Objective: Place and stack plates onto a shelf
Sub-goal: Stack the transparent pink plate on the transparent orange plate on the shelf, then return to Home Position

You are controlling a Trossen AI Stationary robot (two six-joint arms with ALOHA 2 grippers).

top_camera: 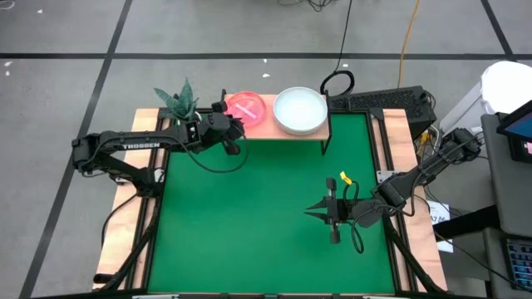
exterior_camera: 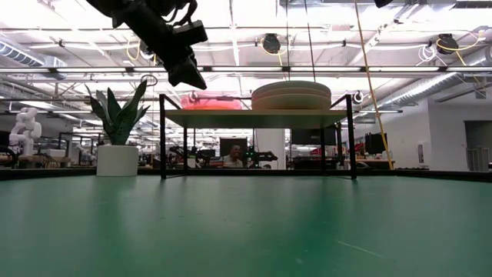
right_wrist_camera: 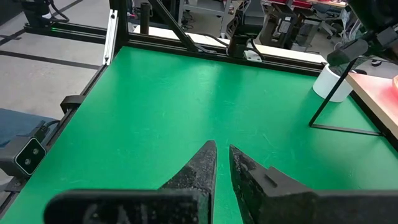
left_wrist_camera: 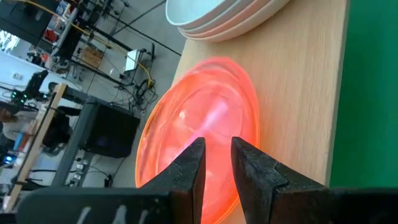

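On the far edge of the table: shelf [top_camera: 287,131], wooden top on thin black legs, set along the back of the green mat [top_camera: 266,208]
Large plates: a stack of pale plates [top_camera: 300,110] is seen on the right half of the shelf top; rims are nested, count cannot be told
Small plates: a stack of translucent pink plates [top_camera: 245,107] is seen on the left half of the shelf, just beside the pale stack, apart from it
Left gripper: [top_camera: 233,146] is held at the left end of the shelf, raised above the mat, near the pink plates [left_wrist_camera: 205,124]; fingers [left_wrist_camera: 189,171] nearly together, only a narrow gap, nothing held
Right gripper: [top_camera: 309,213] is parked over the right side of the mat, well apart from the shelf; fingers [right_wrist_camera: 199,165] close together, nothing between them
Other: potted plant [top_camera: 179,101] is seen beside the shelf's left end, on the mat
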